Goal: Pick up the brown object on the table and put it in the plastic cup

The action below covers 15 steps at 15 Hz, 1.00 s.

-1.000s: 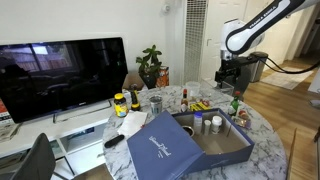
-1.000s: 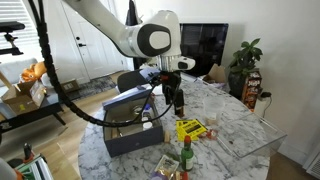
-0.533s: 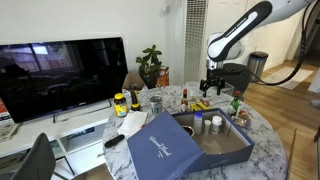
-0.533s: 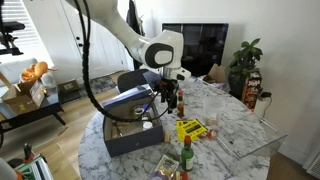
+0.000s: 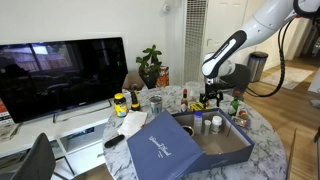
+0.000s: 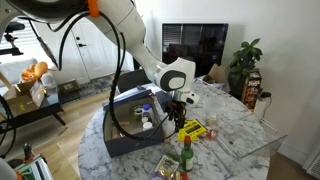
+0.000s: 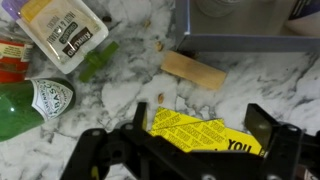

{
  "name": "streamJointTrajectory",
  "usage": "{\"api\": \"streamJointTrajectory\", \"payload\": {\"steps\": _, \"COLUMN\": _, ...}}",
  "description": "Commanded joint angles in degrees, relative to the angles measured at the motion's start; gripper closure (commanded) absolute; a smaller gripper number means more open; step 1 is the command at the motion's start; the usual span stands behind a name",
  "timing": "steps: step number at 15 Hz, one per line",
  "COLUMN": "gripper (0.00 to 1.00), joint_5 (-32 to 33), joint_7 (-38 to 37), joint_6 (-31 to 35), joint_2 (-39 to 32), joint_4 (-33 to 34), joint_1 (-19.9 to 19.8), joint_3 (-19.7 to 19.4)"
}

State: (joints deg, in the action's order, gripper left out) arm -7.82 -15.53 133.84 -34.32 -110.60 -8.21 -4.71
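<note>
The brown object (image 7: pixel 195 70) is a small tan block lying flat on the marble table (image 7: pixel 120 75), just in front of the blue box wall (image 7: pixel 250 42) in the wrist view. My gripper (image 7: pixel 200 135) hangs open low over the table, its dark fingers (image 7: pixel 266 128) either side of a yellow packet (image 7: pixel 190 128), with the block a little beyond them and untouched. Both exterior views show the gripper (image 5: pixel 212 97) (image 6: pixel 178 115) low beside the box. A clear plastic cup (image 5: pixel 155 102) (image 6: pixel 265 102) stands near the table's edge by the plant, not far from the gripper.
An open blue box (image 5: pixel 205 140) with jars inside fills the table's middle, its lid leaning on it. A green sauce bottle (image 7: pixel 30 105) and a labelled packet (image 7: pixel 65 30) lie left of the block. More bottles (image 6: pixel 185 155) and a TV (image 5: pixel 60 75) stand around.
The arm has swung in over the table and dropped, bringing the gripper down beside the blue box over the yellow packet. The jaws stayed open and nothing on the table moved.
</note>
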Motion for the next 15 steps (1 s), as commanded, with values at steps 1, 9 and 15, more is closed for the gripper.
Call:
{"api": "streamJointTrajectory", "payload": {"steps": 1, "gripper": 0.00, "joint_5": -0.7, "joint_7": 0.4, "joint_6": -0.2, "joint_2": -0.1, "joint_4": 0.3, "joint_1": 0.8, "joint_3": -0.8}}
{"api": "streamJointTrajectory", "payload": {"steps": 9, "gripper": 0.00, "joint_5": -5.9, "joint_7": 8.7, "joint_6": -0.3, "joint_2": -7.1, "joint_4": 0.0, "joint_1": -3.1, "joint_3": 1.9}}
{"api": "streamJointTrajectory", "payload": {"steps": 15, "gripper": 0.00, "joint_5": -6.4, "joint_7": 10.1, "joint_6": 4.5, "joint_2": -9.5, "joint_4": 1.3, "joint_1": -2.3, "joint_3": 2.1}}
